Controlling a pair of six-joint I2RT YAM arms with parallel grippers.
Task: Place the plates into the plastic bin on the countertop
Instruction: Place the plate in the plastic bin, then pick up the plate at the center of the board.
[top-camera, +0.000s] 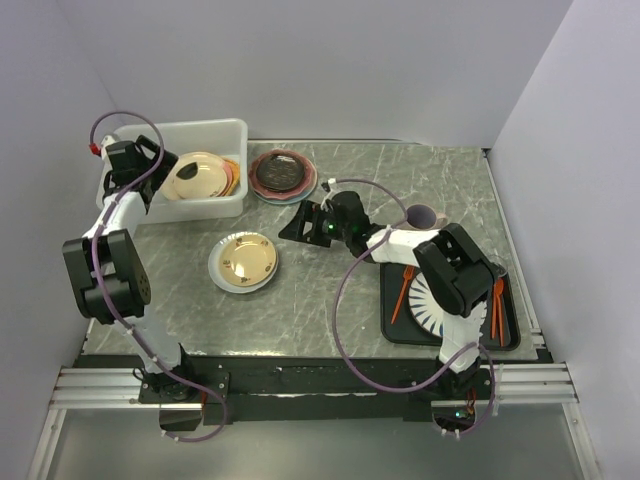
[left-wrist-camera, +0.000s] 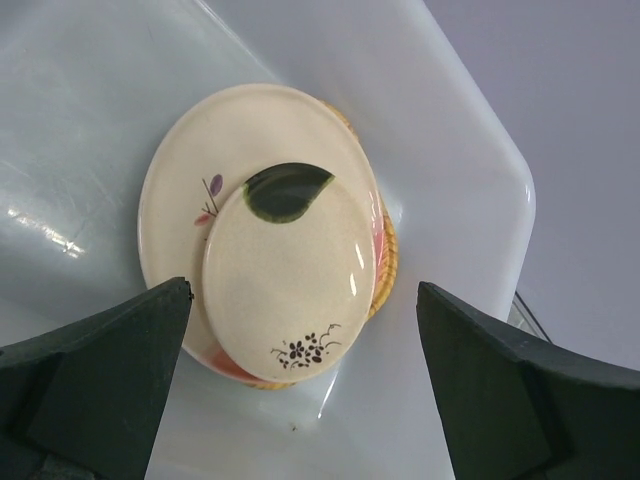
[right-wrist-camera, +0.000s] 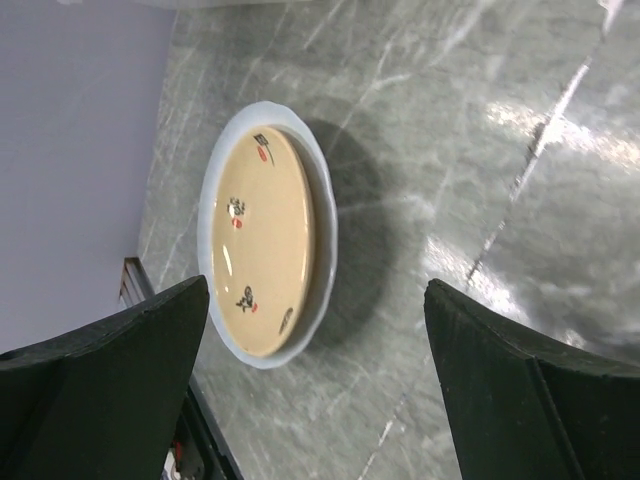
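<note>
Grey-green marble countertop (top-camera: 330, 300) runs out from my two bases, and I take it from the near edge outward.

Closest, on my right side, sits the black tray (top-camera: 505, 340) with the striped plate (top-camera: 428, 305). Neither is mine to move.

Further out and toward the middle lies the tan-gold plate (top-camera: 247, 258), nested on a wider white plate (top-camera: 222, 278), flat on the stone and touching nothing else. My right claw (top-camera: 298, 226) hangs just beyond that pair and a little to its right, fingers spread wide with nothing between them. Its wrist camera looks along the stone with both plates ahead in the gap, closer to the finger on the left of that view. So the pair lies to my left and back toward my bases from this claw. Being round, the plates offer no long axis, only a rim to take from the side. I judge the right claw is the nearer one for them, by a good margin.

Beyond that claw, and slightly left, the dark brown pink-rimmed plates (top-camera: 281, 172) rest on the stone just beside the plastic bin (top-camera: 200, 128).

Farthest, at the back left, my left claw (left-wrist-camera: 302, 288) hovers above the bin with its fingers fully apart, gripping nothing. Straight below it a cream plate (left-wrist-camera: 300, 250) tops the stack inside, with the orange plate (left-wrist-camera: 386, 262) peeking out underneath. At least five plates are still outside the bin, so I reckon the job is partway done.
</note>
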